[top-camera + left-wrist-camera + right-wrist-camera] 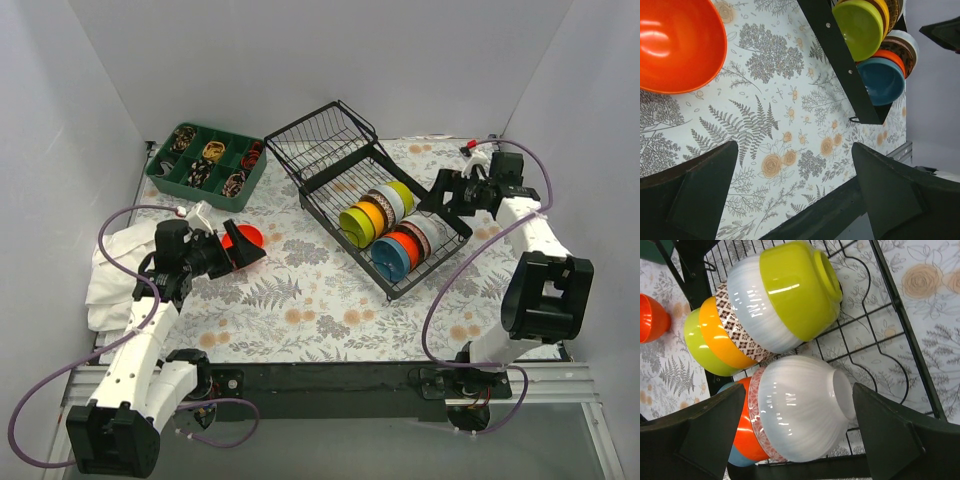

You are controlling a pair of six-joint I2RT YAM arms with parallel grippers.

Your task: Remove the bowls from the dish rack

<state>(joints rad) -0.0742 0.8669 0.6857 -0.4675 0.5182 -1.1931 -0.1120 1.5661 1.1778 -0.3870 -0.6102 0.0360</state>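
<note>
The black wire dish rack [330,150] stands at the back middle of the table. Two rows of bowls stand on edge in its near half: a lime bowl [356,223] leads one row, a blue bowl [389,258] the other. An orange-red bowl [243,240] sits on the floral cloth left of the rack. My left gripper [246,254] is open and empty beside it. My right gripper [446,200] is open at the rack's right side, its jaws still short of a white bowl [800,412], not touching it. A lime-based bowl [800,287] lies behind that.
A green compartment tray [205,165] with small items stands at the back left. White cloth [108,275] lies at the left edge. White walls enclose the table. A black bar [330,380] runs along the near edge.
</note>
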